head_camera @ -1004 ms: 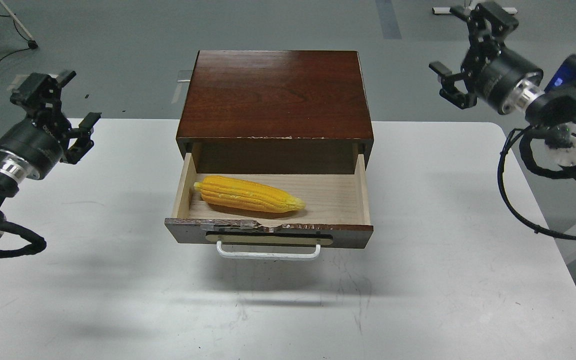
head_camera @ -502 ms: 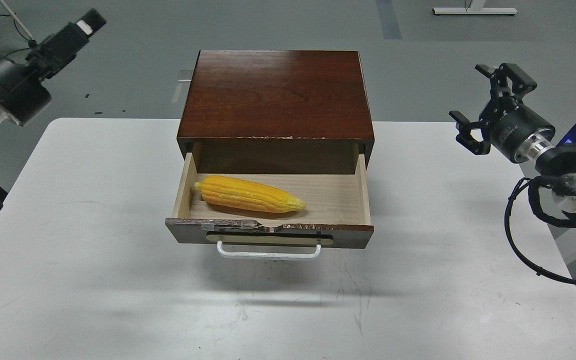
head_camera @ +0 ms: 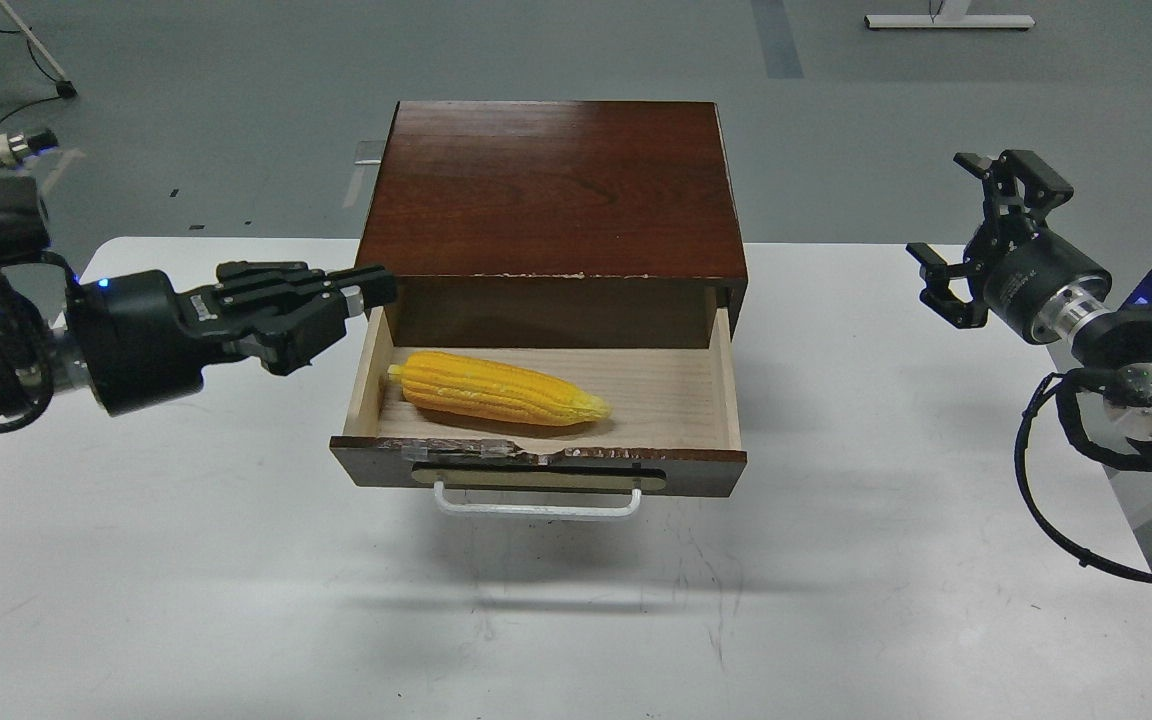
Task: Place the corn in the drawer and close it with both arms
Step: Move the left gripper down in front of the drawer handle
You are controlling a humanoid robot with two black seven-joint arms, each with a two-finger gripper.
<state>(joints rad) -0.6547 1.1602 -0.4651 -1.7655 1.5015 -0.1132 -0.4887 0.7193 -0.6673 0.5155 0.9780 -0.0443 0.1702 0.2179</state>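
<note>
corn point(head_camera: 498, 389): yellow-orange (ridged rows) | drawer point(head_camera: 536, 466): red-brown front, pale inside | handle point(head_camera: 536, 506): white

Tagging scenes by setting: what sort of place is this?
Probably a robotics lab: a white table on bare grey floor, equipment stand legs behind, and a lone drawer unit staged as a prop.

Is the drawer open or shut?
Open. The drawer sticks out, and the corn lies on its pale wood floor.

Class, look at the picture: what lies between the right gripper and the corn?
In the head view, bare white table, the drawer's right side wall and pale drawer floor separate the right gripper from the corn.
</note>
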